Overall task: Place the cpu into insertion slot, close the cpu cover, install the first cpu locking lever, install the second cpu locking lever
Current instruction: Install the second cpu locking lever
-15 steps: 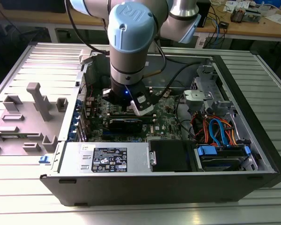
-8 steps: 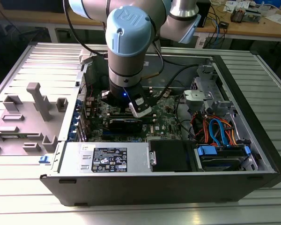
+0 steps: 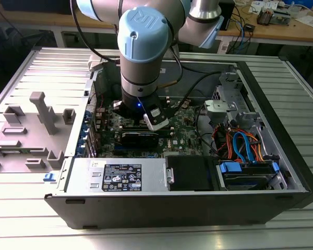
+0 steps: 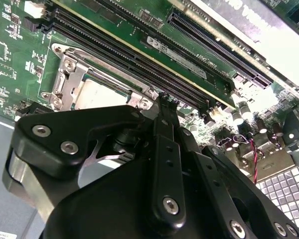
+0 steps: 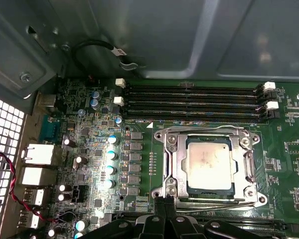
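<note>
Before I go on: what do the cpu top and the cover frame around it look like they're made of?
The cpu top looks like dull silvery-grey metal, matte with faint smudges. The cpu cover looks like thin stamped steel, brighter, with glints along its bent edges. The gripper fingers look like black matte metal or plastic; I can't tell which.

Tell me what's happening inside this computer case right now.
A robot arm is reaching into the open computer case, with its gripper low over the motherboard at the edge of the processor socket. The cpu already sits in the socket, and the cpu cover lies flat around it. The fingertips look closed together, holding nothing.
</note>
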Controlling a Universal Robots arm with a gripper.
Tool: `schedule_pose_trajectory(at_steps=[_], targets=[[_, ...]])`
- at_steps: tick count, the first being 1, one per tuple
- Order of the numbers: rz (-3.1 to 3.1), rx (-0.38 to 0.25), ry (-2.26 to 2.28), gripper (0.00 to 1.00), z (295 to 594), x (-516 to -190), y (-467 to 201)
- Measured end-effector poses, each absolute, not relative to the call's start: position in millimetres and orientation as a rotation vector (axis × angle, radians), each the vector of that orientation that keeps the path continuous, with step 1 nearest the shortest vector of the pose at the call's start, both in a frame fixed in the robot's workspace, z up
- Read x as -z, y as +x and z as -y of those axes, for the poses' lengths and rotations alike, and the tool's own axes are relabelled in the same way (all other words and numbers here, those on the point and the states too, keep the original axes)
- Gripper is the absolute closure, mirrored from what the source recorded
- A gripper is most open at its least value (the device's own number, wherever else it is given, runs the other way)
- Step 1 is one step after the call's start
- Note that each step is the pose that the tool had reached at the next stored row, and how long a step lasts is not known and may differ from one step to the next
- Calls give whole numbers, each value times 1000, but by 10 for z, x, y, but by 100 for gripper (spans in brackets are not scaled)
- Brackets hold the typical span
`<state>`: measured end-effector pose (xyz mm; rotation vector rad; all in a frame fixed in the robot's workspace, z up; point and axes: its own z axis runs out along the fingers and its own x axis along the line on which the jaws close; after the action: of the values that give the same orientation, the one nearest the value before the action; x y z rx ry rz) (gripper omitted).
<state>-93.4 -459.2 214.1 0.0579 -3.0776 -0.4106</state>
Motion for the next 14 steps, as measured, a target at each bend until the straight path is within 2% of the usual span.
schedule_pose_trajectory(at_steps=[14], targets=[[3078, 416, 43, 89, 4588, -2087, -971]])
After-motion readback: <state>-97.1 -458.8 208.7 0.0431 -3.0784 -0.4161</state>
